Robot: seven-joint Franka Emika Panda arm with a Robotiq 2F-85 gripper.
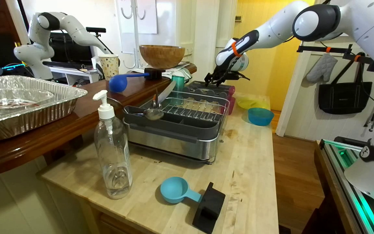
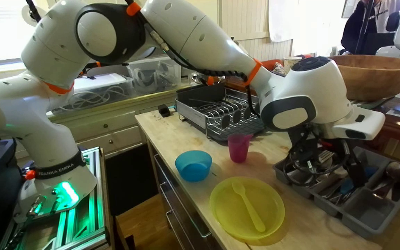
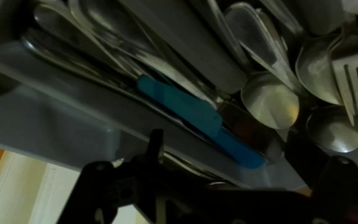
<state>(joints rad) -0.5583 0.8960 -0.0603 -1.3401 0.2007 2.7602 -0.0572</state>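
The robot-base collar (image 2: 60, 168) reads "FRANKA EMIKA"; the forearm lettering (image 1: 241, 43) seems blurred.

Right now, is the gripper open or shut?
Open: the wrist view shows the gripper with its fingers wide apart, the blue utensil visible between them.

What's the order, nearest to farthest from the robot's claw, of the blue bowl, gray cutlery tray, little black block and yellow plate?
Going by an exterior view, from the gripper:
1. Gray cutlery tray: directly beneath.
2. Yellow plate: beside the tray.
3. Blue bowl: past the plate.
4. Little black block: far end of the counter, by the dish rack.
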